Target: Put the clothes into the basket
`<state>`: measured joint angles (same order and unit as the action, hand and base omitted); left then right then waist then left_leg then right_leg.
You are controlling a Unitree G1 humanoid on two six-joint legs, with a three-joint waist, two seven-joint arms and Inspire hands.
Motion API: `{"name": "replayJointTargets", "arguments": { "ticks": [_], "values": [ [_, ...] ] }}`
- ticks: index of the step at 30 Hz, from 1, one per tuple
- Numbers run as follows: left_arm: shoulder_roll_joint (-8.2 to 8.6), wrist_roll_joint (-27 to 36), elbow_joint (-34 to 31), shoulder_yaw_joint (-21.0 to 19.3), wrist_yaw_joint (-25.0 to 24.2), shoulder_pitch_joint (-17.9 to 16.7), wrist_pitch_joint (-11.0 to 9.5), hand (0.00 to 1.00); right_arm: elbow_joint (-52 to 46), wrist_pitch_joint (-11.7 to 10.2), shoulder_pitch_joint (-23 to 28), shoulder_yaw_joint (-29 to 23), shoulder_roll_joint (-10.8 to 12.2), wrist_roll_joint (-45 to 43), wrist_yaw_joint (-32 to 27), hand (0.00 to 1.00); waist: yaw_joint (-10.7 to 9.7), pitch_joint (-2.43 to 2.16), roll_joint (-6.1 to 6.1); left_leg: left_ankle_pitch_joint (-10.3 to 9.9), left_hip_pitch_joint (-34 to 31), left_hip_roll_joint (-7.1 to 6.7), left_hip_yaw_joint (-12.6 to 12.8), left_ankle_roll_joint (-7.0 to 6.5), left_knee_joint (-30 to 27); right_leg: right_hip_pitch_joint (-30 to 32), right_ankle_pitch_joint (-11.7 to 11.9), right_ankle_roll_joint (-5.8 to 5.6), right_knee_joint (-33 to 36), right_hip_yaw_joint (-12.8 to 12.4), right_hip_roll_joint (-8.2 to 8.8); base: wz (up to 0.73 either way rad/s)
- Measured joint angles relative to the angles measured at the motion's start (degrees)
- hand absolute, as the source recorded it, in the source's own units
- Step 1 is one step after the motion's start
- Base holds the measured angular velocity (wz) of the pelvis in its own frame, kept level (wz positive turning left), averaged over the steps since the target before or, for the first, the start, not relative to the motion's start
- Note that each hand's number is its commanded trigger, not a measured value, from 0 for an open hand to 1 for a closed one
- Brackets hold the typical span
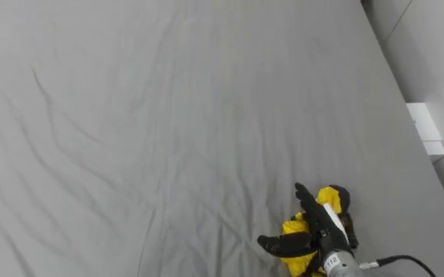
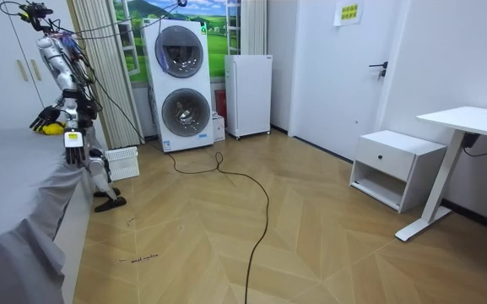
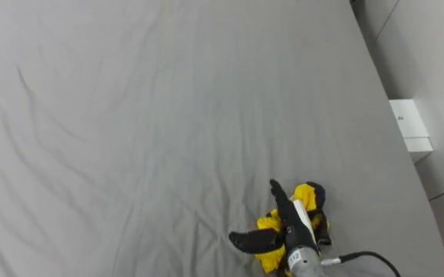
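Eye views: right hand (image 1: 319, 231) fingers spread apart, flat on yellow cloth (image 1: 332, 195) beneath, grey bed (image 1: 168, 115). Room view: left hand (image 2: 73, 149) hanging lower, white basket (image 2: 123, 164) on floor behind.

Quick headcount, nothing fancy

One yellow garment (image 1: 331, 201) at lower right on one grey bed (image 1: 168, 115). Room view: two stacked laundry machines (image 2: 182, 84) top centre-left, one white fridge (image 2: 248, 95) beside them, one basket (image 2: 125, 163) left, one nightstand (image 2: 395, 165) and one desk (image 2: 471, 121) right.
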<state>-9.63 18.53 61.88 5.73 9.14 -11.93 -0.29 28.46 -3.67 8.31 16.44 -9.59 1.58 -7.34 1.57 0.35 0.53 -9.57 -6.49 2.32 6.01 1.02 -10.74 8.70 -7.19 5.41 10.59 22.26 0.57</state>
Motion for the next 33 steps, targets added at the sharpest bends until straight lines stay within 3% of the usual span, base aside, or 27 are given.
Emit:
{"name": "replayJointTargets", "arguments": {
  "ticks": [9,16,17,18,19,20,26,33],
  "values": [
    [-0.21,-0.67,-0.87,-1.14,1.06,-0.5,1.61,0.0,2.9,0.16,2.37,-4.35,-0.56,-7.01,-1.4,0.0,-0.09,-0.47,0.73,0.0,1.72,-0.01,0.04,-0.01,0.25,-2.18,-0.19,-0.32,-0.15,0.67,0.09,0.04],
    [-0.39,-0.68,-2.78,-1.33,1.49,-1.58,2.5,0.0,2.06,2.04,5.31,-5.39,-2.39,-15.81,-4.89,0.0,-0.1,-0.62,1.02,-0.03,2.03,0.0,-0.16,-0.01,0.24,-2.68,-0.05,-0.11,-0.14,1.11,0.16,0.02],
    [-0.48,-0.65,-2.8,-1.33,1.38,-1.55,2.55,0.0,2.09,2.27,5.4,-6.22,-2.42,-17.09,-5.46,0.12,-0.19,-0.59,1.09,-0.03,2.03,0.0,-0.16,-0.01,0.25,-2.68,-0.05,-0.11,-0.14,1.1,0.16,0.0],
    [-0.62,-0.65,-2.8,-1.35,1.29,-1.52,2.69,0.0,2.39,2.56,5.38,-6.78,-2.66,-17.76,-6.32,0.65,-0.21,-0.61,1.21,-0.02,2.05,0.0,-0.15,-0.01,0.27,-2.68,-0.04,-0.11,-0.14,1.09,0.16,0.0],
    [-0.69,-0.63,-2.8,-1.39,1.26,-1.51,2.77,0.0,2.57,2.6,5.38,-7.06,-2.86,-17.96,-6.58,0.96,-0.31,-0.61,1.29,-0.02,2.05,0.0,-0.15,-0.01,0.27,-2.68,-0.03,-0.09,-0.14,1.1,0.16,0.0],
    [-0.82,-0.55,-2.79,-1.4,1.23,-1.53,2.86,0.0,2.82,2.78,5.37,-7.58,-3.21,-18.46,-6.95,1.0,-0.46,-0.54,1.44,-0.02,2.05,0.0,-0.14,-0.01,0.27,-2.68,-0.03,-0.08,-0.16,1.12,0.17,0.0],
    [-1.46,-0.68,-2.8,-1.85,0.1,-1.15,3.9,0.0,7.45,3.9,4.16,-8.34,-3.4,-21.3,-7.81,1.0,-0.99,-0.17,2.16,-0.03,1.95,0.0,-0.14,-0.01,0.27,-2.59,-0.04,-0.1,-0.19,1.12,0.16,0.0],
    [-2.12,-0.75,-2.79,-2.3,-1.59,-0.79,3.77,0.0,15.92,3.97,-0.16,-8.71,-3.48,-22.09,-8.39,1.0,-0.6,-0.4,2.11,-0.04,-0.12,0.02,-0.73,-0.02,-0.54,-1.52,0.2,-0.05,-0.81,1.97,0.14,0.06]
  ]
}}
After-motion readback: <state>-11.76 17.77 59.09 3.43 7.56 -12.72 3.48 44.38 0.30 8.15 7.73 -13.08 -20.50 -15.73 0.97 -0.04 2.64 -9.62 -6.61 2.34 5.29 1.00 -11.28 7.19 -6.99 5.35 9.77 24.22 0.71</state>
